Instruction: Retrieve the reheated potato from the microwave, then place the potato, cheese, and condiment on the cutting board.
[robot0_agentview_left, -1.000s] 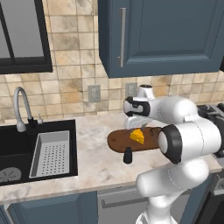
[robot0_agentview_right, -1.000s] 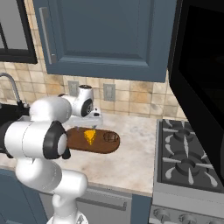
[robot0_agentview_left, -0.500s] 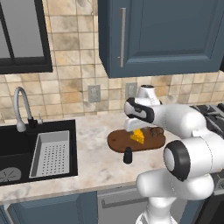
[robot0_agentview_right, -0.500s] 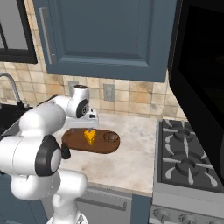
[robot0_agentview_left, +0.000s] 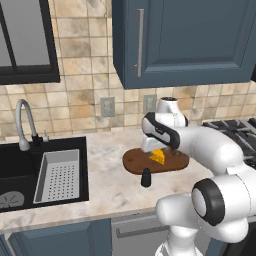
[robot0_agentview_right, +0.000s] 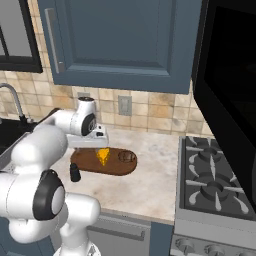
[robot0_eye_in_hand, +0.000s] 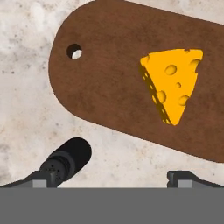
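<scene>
Kitchen: sink (robot0_agentview_left: 20, 167), stove (robot0_agentview_right: 216, 185), tiled backsplash (robot0_agentview_left: 80, 95).

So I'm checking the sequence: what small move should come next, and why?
Probably shift the open gripper over the condiment and lower it. The cheese and potato already lie on the cutting board, while the bottle stands on the counter beside it.

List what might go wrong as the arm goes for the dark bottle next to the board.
1. The condiment stands upright on the counter, just off the cutting board; an off-centre close of the open gripper could tip it.
2. The cheese and potato already lie on the board; a low carry might knock them.
</scene>
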